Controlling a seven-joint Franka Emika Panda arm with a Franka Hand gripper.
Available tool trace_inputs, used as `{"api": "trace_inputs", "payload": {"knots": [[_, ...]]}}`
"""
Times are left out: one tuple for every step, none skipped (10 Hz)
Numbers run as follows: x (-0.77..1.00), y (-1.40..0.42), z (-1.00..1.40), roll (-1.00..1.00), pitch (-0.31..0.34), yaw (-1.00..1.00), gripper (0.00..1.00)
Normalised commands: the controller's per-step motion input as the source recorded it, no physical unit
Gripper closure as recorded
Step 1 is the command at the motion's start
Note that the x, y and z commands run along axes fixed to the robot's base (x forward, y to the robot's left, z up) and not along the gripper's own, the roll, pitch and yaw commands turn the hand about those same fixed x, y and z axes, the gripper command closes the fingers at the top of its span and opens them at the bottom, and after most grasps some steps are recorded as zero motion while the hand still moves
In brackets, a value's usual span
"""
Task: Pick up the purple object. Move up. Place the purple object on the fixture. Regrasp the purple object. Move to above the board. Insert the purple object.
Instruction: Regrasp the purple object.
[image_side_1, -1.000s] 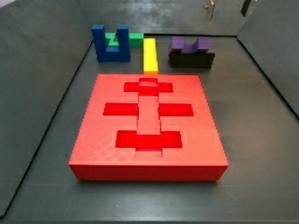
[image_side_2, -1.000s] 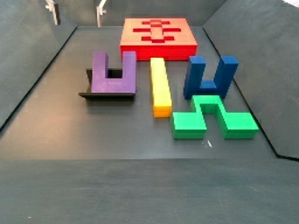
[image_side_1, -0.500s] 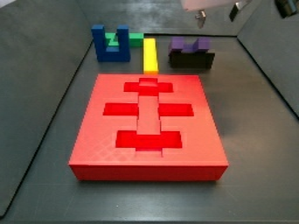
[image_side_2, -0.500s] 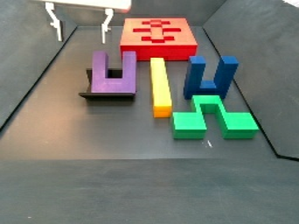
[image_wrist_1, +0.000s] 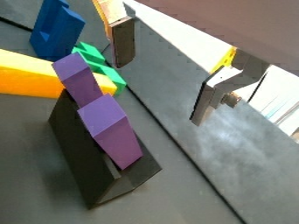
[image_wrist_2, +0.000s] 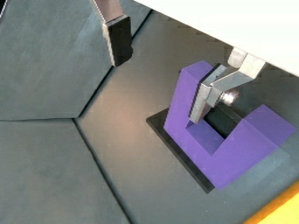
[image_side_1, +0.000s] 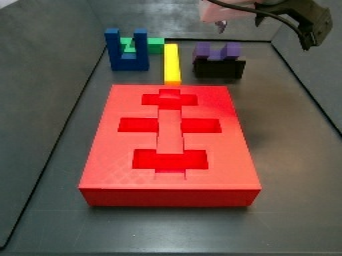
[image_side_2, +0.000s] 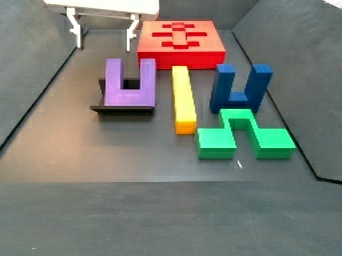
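Observation:
The purple object (image_side_2: 130, 82) stands prongs-up on the black fixture (image_side_2: 118, 108), at the far end of the floor beyond the red board (image_side_1: 167, 140). In both wrist views it shows with its two prongs (image_wrist_1: 100, 109), and in one also its base bar (image_wrist_2: 228, 144), seated on the fixture (image_wrist_1: 93, 171). My gripper (image_side_2: 104, 33) hangs open above the floor beside the purple object, nothing between its fingers (image_wrist_1: 121, 39). In a wrist view one finger (image_wrist_2: 211, 92) overlaps a purple prong. In a side view the gripper (image_side_1: 230, 18) is blurred above the fixture (image_side_1: 219, 70).
A blue U-shaped block (image_side_2: 241, 88), a yellow bar (image_side_2: 183, 98) and a green piece (image_side_2: 241, 135) lie next to the fixture. The same blue block (image_wrist_1: 56, 26) and yellow bar (image_wrist_1: 24, 70) show in a wrist view. Dark walls enclose the floor.
The gripper has come down into both side views from above, moving toward the purple object on the fixture. The purple object, the fixture and the board have stayed in place.

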Motion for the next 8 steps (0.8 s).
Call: {"api": "trace_inputs", "payload": {"knots": [[0.20,-0.18,-0.23,0.75,0.211,0.17,0.00],[0.11,-0.14,-0.23,0.85,0.289,0.23,0.00],[0.06,-0.17,-0.17,0.78,0.286,0.21,0.00],[0.00,-0.21,0.00,0.53,0.206,0.14,0.00],[0.00,-0.21,-0.03,0.45,0.137,0.13,0.00],[0.06,-0.16,-0.08,0.41,0.166,0.21,0.00],[0.21,-0.08,-0.17,0.34,0.217,0.26,0.00],[0.20,-0.10,-0.24,0.28,0.217,0.20,0.00]]}}
